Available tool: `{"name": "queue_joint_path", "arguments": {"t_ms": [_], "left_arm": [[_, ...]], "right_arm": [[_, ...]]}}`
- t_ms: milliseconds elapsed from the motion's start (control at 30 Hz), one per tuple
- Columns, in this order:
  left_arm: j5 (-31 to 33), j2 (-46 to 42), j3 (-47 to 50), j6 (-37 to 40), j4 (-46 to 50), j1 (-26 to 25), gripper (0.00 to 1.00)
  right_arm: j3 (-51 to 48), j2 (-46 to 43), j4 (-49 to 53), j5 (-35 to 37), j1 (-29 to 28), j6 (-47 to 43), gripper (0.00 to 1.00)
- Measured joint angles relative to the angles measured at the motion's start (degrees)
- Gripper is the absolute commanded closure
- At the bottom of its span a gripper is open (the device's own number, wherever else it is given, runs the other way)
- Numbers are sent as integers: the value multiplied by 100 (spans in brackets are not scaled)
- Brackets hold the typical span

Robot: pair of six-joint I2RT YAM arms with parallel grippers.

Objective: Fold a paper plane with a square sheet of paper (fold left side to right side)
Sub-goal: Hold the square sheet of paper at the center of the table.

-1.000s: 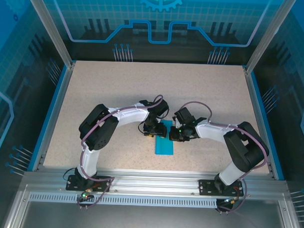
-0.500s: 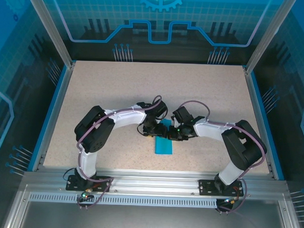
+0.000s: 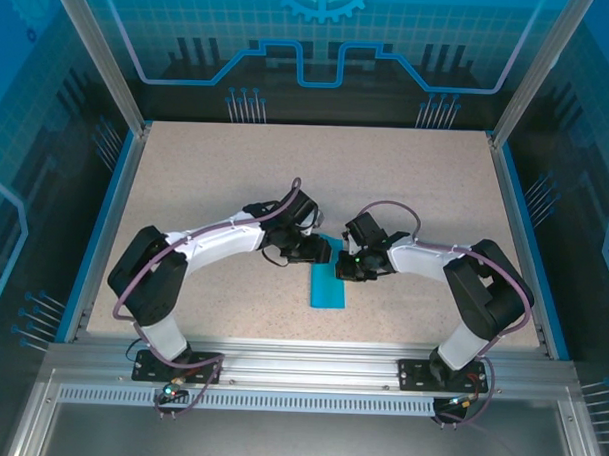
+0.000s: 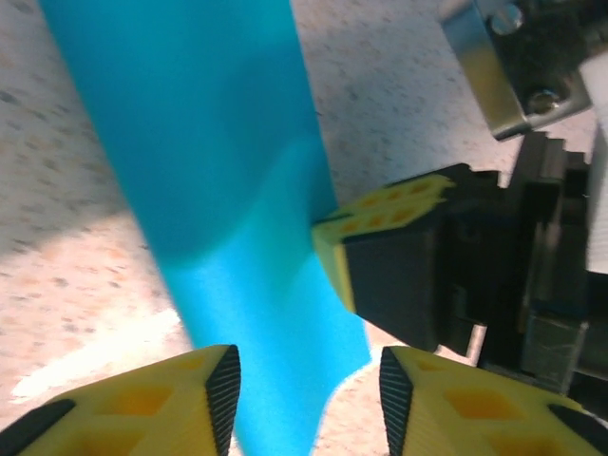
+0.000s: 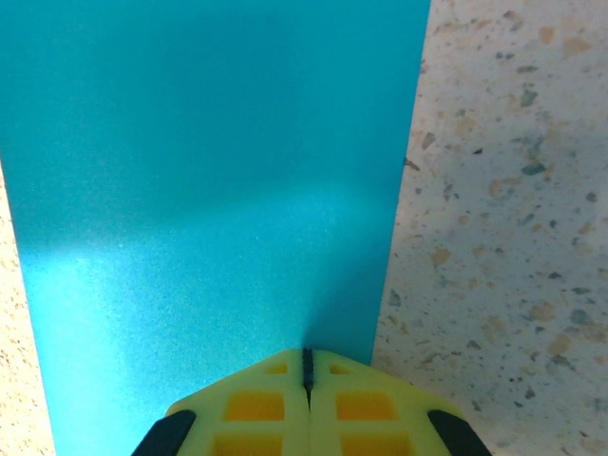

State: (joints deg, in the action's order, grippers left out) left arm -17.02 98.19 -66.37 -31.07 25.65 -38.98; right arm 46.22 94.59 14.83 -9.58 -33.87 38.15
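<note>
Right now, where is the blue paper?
In the top view, the blue paper lies flat, centre front, its far end between the left hand and the right hand.

Paper (image 5: pixel 209 190): plain bright cyan-blue, no print; paler sheen patch just ahead of right gripper (image 5: pixel 307 380).
Table (image 5: pixel 494 237): beige, flecked with brown, grey and greenish specks; blue border (image 3: pixel 107 221) along sides.
Right gripper: yellow tips, black corners, thin dark seam down middle.
Left gripper (image 4: pixel 309 399): yellow tips, black edging.
Arms (image 3: pixel 224 240): white shells, black joints, purple cables (image 3: pixel 385 205).
Walls (image 3: pixel 321 48) beyond both grippers: blue, fine grid pattern, gear motif, light-blue outline tracing.
Rail (image 3: pixel 310 360) behind grippers, at arm bases: silver.
</note>
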Motion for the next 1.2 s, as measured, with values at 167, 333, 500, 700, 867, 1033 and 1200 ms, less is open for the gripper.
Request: {"name": "queue_joint_path", "arguments": {"t_ms": [167,333,500,700,867,1033,1200], "left_arm": [[-538,337,22,-31,-439,0,63],[-643,723,63,-28,-581,4,67],[-616,968,103,-2,-588,11,70],[-514,1086,219,11,-634,33,73],[-490,1095,280,13,-678,48,75],[-494,1095,343,9,-765,59,76],[-518,1093,380,7,-811,70,76]], "right_arm": [[26,17,28,0,0,0,98],[42,26,57,9,-7,0,98],[52,26,74,15,-13,-2,98],[79,33,122,52,-24,-22,98],[79,33,125,52,-24,-26,98],[70,24,94,28,-22,-83,98],[-105,-131,-76,-142,17,-133,98]]}}
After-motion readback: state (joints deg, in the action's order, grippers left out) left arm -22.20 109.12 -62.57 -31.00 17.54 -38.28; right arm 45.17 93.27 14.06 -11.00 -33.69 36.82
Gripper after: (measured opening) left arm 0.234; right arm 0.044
